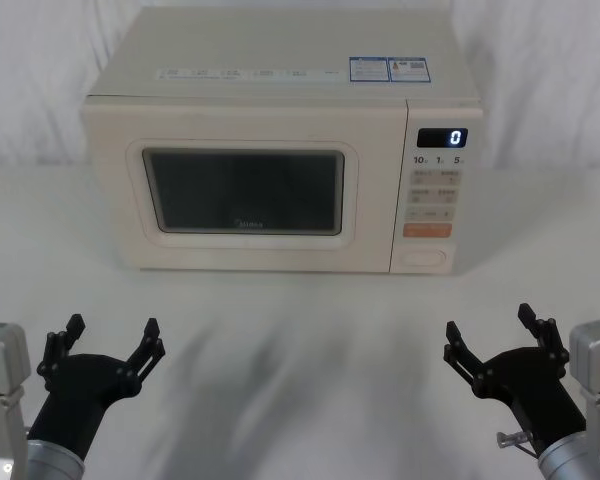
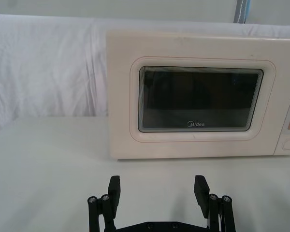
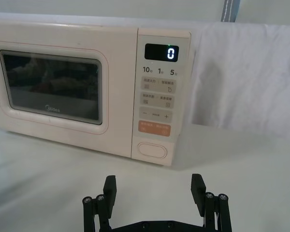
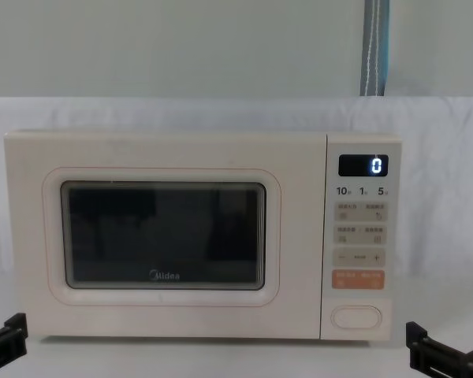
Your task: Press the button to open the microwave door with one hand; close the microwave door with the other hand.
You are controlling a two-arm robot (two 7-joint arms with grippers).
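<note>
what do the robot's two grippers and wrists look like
Both are matte black. The left gripper and the right gripper each have two slim linkage fingers ending in small squarish pads, with round bolt heads at the joints. Behind each sits a silver-grey wrist block over a silver cylindrical section. A small metal part sticks out beside the right wrist. A thin black cable is visible there.

Place: I read it as a staged test bench, not a home kitchen.
Table (image 1: 300,340): smooth, bare white surface.
Backdrop (image 4: 181,47): plain pale wall, white cloth (image 3: 246,72) draped behind.
Appliance: one cream microwave (image 1: 280,150) stands alone on my table.
Strap (image 4: 376,47): grey-blue strip hanging behind.
</note>
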